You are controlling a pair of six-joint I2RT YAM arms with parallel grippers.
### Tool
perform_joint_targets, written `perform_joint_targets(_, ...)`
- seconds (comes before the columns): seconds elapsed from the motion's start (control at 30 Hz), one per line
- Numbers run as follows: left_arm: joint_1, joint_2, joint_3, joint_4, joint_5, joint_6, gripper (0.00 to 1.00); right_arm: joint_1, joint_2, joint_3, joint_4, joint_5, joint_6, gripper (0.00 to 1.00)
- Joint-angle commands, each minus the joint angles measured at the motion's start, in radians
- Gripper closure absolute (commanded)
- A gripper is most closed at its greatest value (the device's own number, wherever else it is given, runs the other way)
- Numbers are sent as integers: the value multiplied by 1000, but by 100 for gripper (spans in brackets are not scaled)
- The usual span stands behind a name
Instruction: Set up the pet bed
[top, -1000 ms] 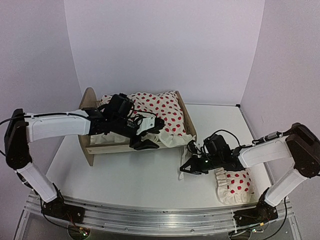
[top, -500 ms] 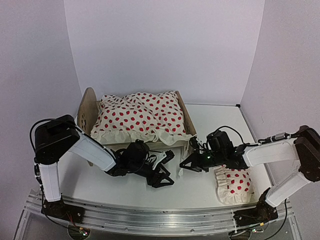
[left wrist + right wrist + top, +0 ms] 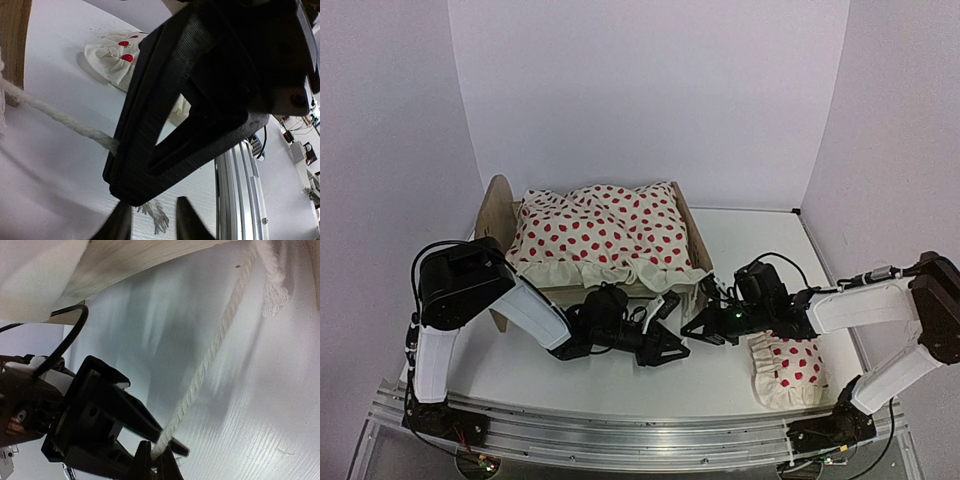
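One pet bed, rear left on table, spotted blanket on top. Right gripper: clamped on white cord running from bed. Left gripper: jaws narrowly apart, frayed cord end between.

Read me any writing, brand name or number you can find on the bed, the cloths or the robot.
None readable. The pet bed shows bare wood, the blanket and pillow carry only red spots, and the left arm and right arm show no legible label in any view.
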Motion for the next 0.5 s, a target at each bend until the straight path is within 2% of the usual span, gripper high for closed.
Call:
perform_joint_targets(0.0,-2,17,43,67,9,-31,98,-5,-23,6,3,-22,-6,100)
perform_joint_targets(0.1,1,9,44,49,6,-43,100,-8,-15,8,-7,-40,-11,100)
perform_joint_targets(0.17,9,-12,34,5,-2,-50,100,-14,-52,5,-96,-8,-24,84)
perform_joint_targets(0.27,26,-59,6,-44,-14,-33,100,-14,-183,-21,-276,157,-61,73)
perform_joint_targets(0.3,28,-68,-1,-54,-14,-19,100,-14,-255,-56,-290,226,-65,69)
perform_joint_targets(0.37,34,-84,-20,-62,-16,5,100,-13,-335,-106,-249,388,-91,66)
perform_joint_targets(0.47,54,-106,-40,-85,-44,25,100,-12,-310,-110,-129,519,-188,65)
